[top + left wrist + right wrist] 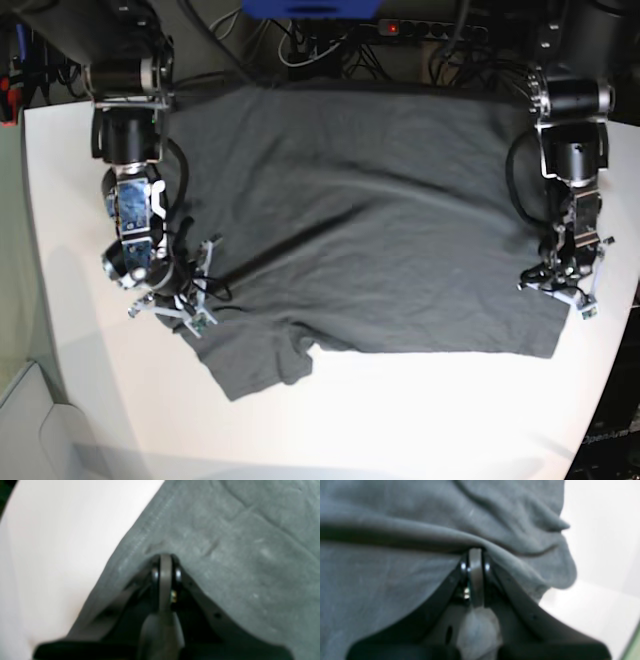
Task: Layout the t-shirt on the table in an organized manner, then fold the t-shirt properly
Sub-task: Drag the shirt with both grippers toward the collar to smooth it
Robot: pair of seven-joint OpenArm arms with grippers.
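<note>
Grey cloth fills both wrist views, bunched right up against the closed fingers. Seen from the left wrist, the left gripper [165,560] has its fingers together with a strip of the t-shirt [237,555] pinched between them, close to a stitched hem that runs diagonally toward the upper middle of the frame; the white surface [62,555] shows bare at the left. Seen from the right wrist, the right gripper [475,555] is likewise clamped on a fold of the t-shirt [395,580], a ridge of cloth pulling away to the left from the fingers. From the base view the t-shirt [370,230] lies spread across the middle of the surface [420,420], mostly flat with shallow wrinkles, one sleeve drooping at the lower left. The right gripper [180,305] sits at the left edge of the cloth beside that sleeve, the left gripper [565,280] at the right edge. This fabric looks light, soft and limp, so it will sag and crease between holds rather than keep a shape; hems, seams and corners seem the surest places to grip, since a doubled edge gives the fingers more to bite on.
</note>
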